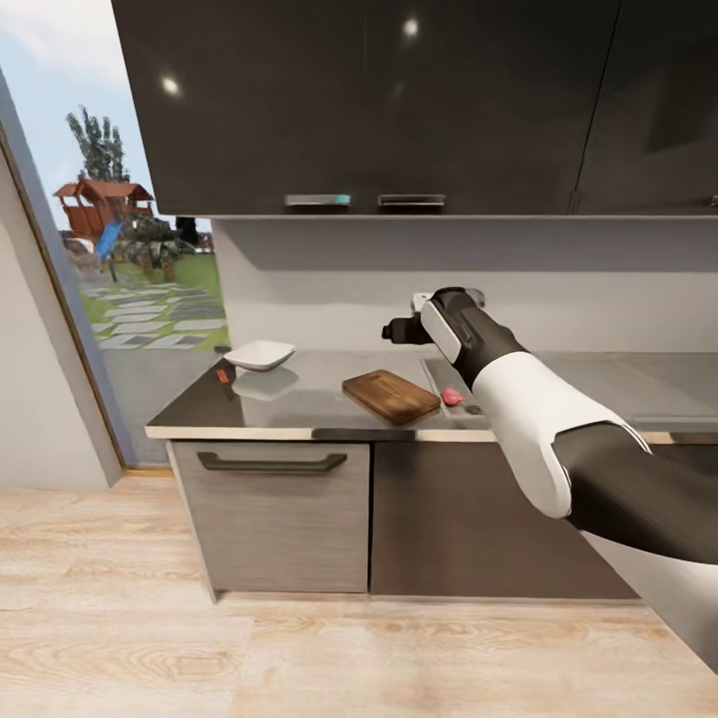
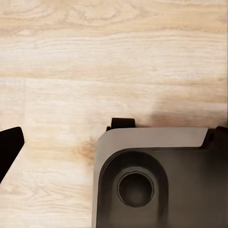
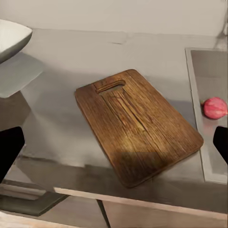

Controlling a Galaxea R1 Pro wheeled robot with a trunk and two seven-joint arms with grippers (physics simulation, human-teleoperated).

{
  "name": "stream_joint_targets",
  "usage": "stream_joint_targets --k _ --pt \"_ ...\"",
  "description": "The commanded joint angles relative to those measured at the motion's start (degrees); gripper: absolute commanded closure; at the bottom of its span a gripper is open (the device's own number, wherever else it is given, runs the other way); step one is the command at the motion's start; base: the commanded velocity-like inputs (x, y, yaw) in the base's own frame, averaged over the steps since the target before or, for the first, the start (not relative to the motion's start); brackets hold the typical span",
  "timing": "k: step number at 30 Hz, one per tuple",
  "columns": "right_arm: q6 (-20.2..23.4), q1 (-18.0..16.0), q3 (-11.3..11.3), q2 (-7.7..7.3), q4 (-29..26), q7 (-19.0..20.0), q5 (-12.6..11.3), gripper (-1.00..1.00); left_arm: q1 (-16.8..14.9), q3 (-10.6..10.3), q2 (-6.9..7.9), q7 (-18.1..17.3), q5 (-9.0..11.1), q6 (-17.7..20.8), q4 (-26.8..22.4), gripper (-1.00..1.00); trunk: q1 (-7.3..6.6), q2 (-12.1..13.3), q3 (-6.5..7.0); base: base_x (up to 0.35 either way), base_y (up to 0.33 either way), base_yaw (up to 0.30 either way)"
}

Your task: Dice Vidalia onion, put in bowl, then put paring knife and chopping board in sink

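The brown chopping board (image 1: 391,395) (image 3: 137,126) lies on the dark countertop (image 1: 299,404), its slot end toward the wall. Just beside it, the pinkish Vidalia onion (image 1: 452,396) (image 3: 215,108) rests in the grey sink (image 1: 436,373) (image 3: 209,71). The white bowl (image 1: 259,354) (image 3: 9,38) stands at the counter's left, and the red-handled paring knife (image 1: 221,376) lies near it. My right gripper (image 1: 402,331) (image 3: 115,148) hovers open above the board and sink edge, holding nothing. My left gripper (image 2: 116,142) hangs open over the floor.
Glossy black upper cabinets (image 1: 379,100) hang over the counter, and my right arm hides most of the tap. Below are a drawer with a handle (image 1: 271,462) and the pale wood floor (image 1: 199,638). A glass door (image 1: 120,269) is at the left. My base (image 2: 156,175) is below the left wrist.
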Motion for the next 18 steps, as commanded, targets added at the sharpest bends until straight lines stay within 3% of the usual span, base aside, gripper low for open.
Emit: stream_joint_targets --k 1,9,12,18 --pt "0.16 -0.04 0.33 0.00 0.00 -0.31 -0.60 -1.00 0.03 0.15 -0.01 -0.01 0.08 -0.06 -0.10 -1.00 0.03 -0.03 -0.05 0.282 0.178 0.000" --pt "0.04 0.04 0.33 0.00 1.02 0.48 0.38 -1.00 0.03 0.15 -0.01 -0.01 0.08 -0.03 -0.10 -1.00 0.03 -0.03 -0.05 0.281 0.168 0.000" --pt "0.00 0.06 0.33 0.00 1.31 1.17 1.81 -1.00 0.03 0.18 -0.05 -0.01 0.09 -0.05 -0.15 -1.00 0.03 -0.03 -0.05 0.281 0.093 0.000" --pt "-0.01 0.07 0.33 0.00 1.51 6.70 6.30 -1.00 0.03 0.01 -0.34 -0.01 0.04 -0.14 -0.19 -1.00 0.03 -0.03 -0.05 0.105 0.017 0.000"
